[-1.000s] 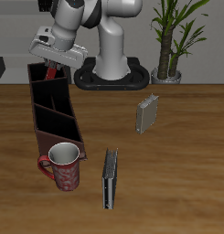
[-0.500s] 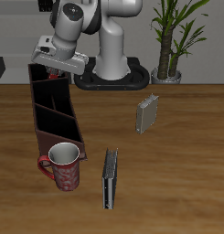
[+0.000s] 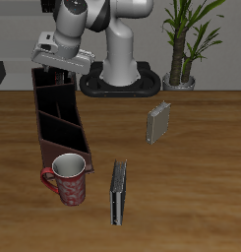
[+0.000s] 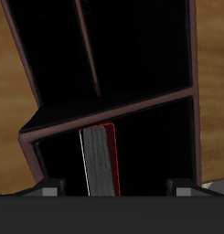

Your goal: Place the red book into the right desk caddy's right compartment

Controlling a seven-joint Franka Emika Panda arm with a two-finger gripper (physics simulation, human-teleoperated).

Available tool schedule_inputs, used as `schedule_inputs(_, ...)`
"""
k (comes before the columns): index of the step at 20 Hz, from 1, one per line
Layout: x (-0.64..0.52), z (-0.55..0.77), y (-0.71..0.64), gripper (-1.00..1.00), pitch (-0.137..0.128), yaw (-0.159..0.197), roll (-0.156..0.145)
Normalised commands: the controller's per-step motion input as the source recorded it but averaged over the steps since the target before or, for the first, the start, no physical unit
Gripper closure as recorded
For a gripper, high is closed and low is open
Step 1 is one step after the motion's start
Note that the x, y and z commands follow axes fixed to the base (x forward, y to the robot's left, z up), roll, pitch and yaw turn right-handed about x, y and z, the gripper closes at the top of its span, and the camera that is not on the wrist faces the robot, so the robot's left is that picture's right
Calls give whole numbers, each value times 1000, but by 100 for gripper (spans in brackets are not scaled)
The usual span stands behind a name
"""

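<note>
Above the far end of the caddy, the gripper (image 3: pixel 55 71) hangs over the back section, and the wrist view looks straight down between its fingers (image 4: pixel 53 191), which stand apart at the edges of that view with nothing visibly pressed between them — so it reads as spread and empty, though the fingertips themselves are cut off. Directly below, the red book (image 4: pixel 101 161) stands on edge inside the right compartment (image 4: pixel 150 146), its pale page edges facing up and its red cover showing along one side, leaning near one wall with dark room beside it. In the exterior view the book is partly hidden behind the gripper.

Judged from this, the book is already in place. It looks like a thin, stiff hardcover — light, rigid, probably a little slick on the boards — best pinched across its thickness near the middle of the top edge if it needed resetting.

Outward, the right desk caddy (image 3: pixel 59 128) runs toward the table's front, where a red mug (image 3: pixel 68 178) sits at its near end.
</note>
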Motion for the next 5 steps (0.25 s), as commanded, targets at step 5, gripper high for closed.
schedule_inputs(5, 226, 144, 112, -100, 20, -4, 34)
